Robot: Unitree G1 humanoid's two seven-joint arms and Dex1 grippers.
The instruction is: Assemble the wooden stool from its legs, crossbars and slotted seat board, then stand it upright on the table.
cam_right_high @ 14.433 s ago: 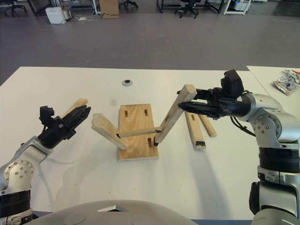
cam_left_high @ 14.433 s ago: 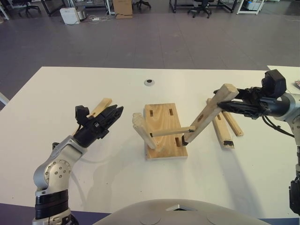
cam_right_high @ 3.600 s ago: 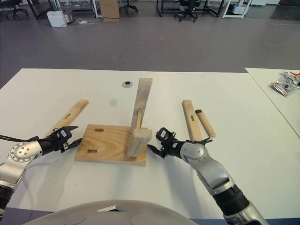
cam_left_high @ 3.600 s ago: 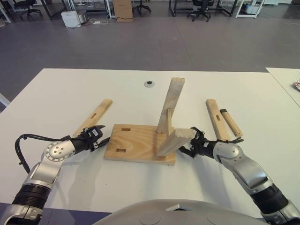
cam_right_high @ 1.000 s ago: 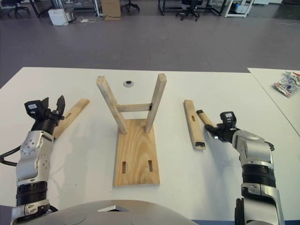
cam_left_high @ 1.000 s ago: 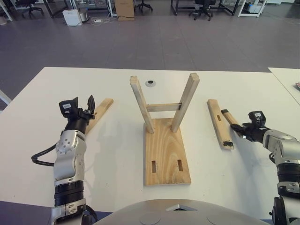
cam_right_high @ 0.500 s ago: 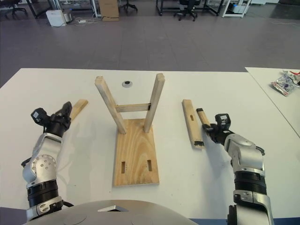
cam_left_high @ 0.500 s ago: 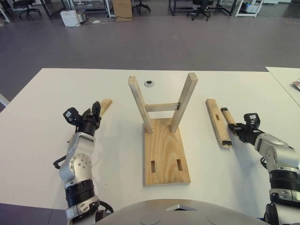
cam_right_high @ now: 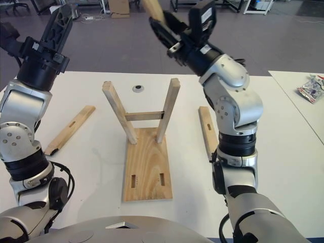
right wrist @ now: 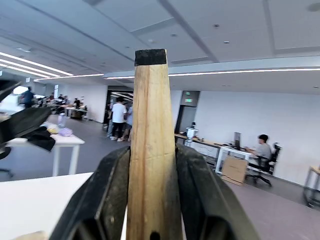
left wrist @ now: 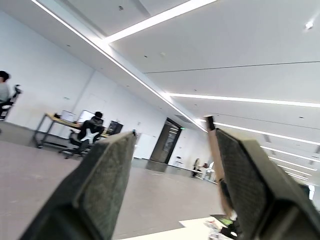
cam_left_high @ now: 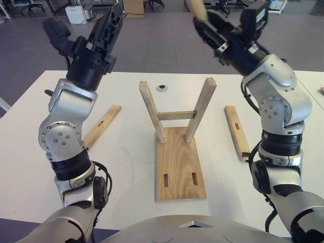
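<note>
nearest you on the bench (cam_left_high: 121,177), the slotted seat board (cam_left_high: 179,157) lies flat, long way pointing away from you, with two empty slots (cam_left_high: 166,177) side by side at its near end. at its far end you have two legs standing up out of the board: the left leg (cam_left_high: 152,112) leans outward to the left and the right leg (cam_left_high: 199,110) leans outward to the right, and a crossbar (cam_left_high: 175,116) runs between them about halfway up. on either side of that, a loose leg lies flat on the bench: one to the left (cam_left_high: 103,125), angled away from the board, and one to the right (cam_left_high: 236,130), roughly parallel to the board's long edge; both sit apart from the board. a small round grommet (cam_left_high: 161,88) is set in the bench just beyond the standing legs. your left claw (cam_left_high: 114,15) is raised high above the bench's left side, its fingers spread apart with nothing between them. your right claw (cam_left_high: 212,23) is raised high above the right side and is pinching a second crossbar (right wrist: 150,110), which sticks out past the fingertips with its dark-tipped end outermost.
</note>
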